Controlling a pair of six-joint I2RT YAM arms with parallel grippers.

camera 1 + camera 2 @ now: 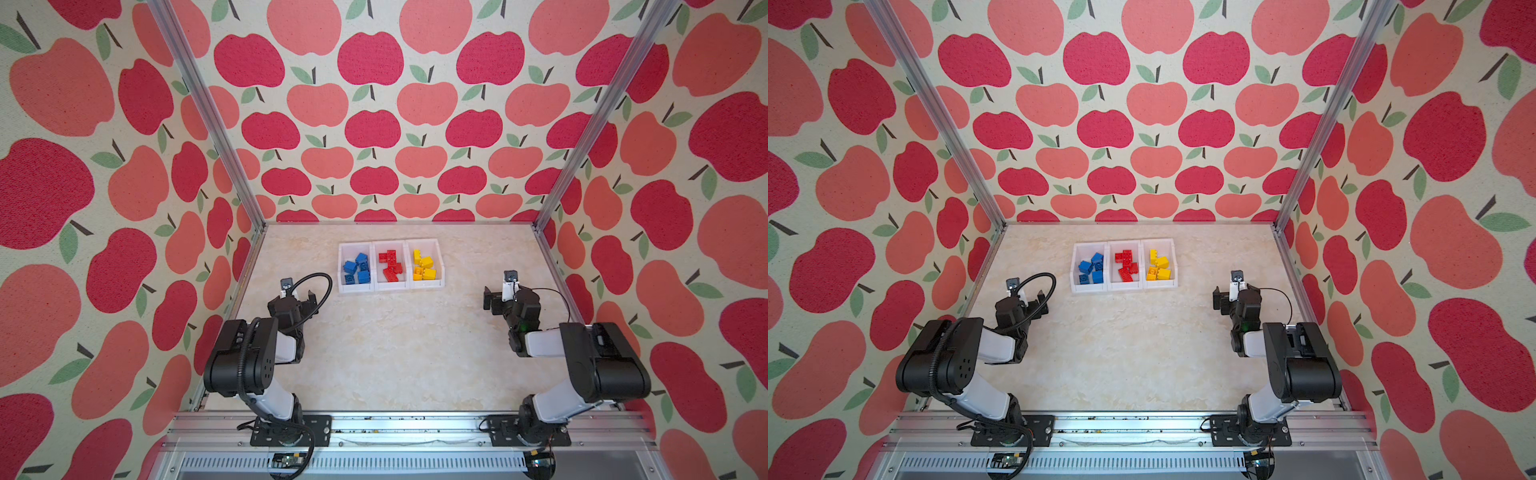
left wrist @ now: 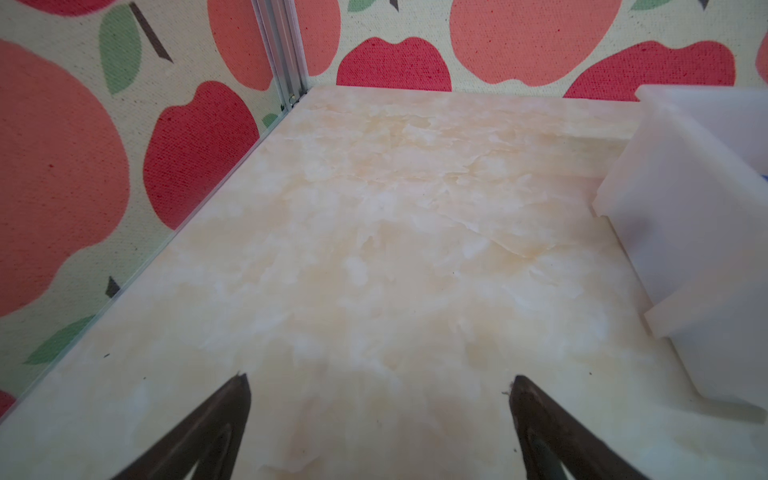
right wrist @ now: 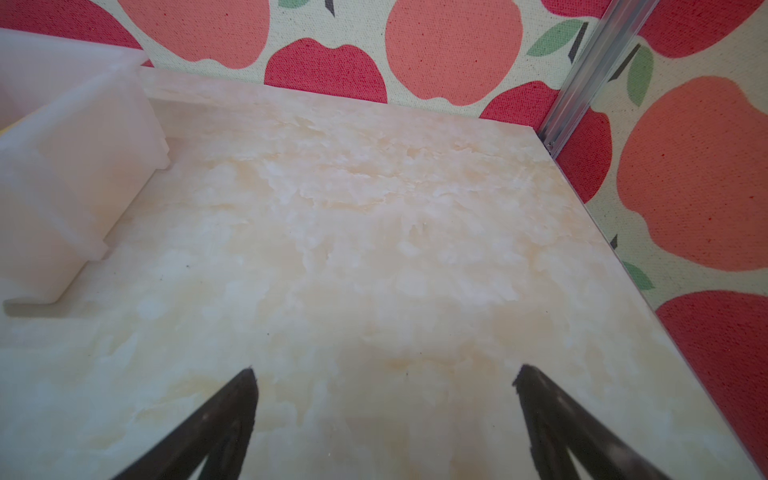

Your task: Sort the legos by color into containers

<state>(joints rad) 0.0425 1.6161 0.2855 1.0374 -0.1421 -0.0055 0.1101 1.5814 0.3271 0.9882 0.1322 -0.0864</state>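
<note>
Three white containers (image 1: 390,288) (image 1: 1124,286) stand joined in a row at the back middle of the table. In both top views the left one holds blue legos (image 1: 356,268) (image 1: 1092,268), the middle one red legos (image 1: 390,266) (image 1: 1126,266), and the right one yellow legos (image 1: 424,266) (image 1: 1158,268). My left gripper (image 1: 302,297) (image 2: 380,380) hovers open and empty, left of the row and nearer the front. On the other side my right gripper (image 1: 493,297) (image 3: 384,374) is open and empty too. Each wrist view shows only an outer container wall (image 2: 685,228) (image 3: 70,166).
The marble-patterned tabletop (image 1: 395,353) is walled on three sides by apple-print fabric. Aluminium posts (image 1: 208,112) (image 1: 598,120) stand in the back corners. Both arm bases are bolted to a metal rail (image 1: 407,428) along the front edge.
</note>
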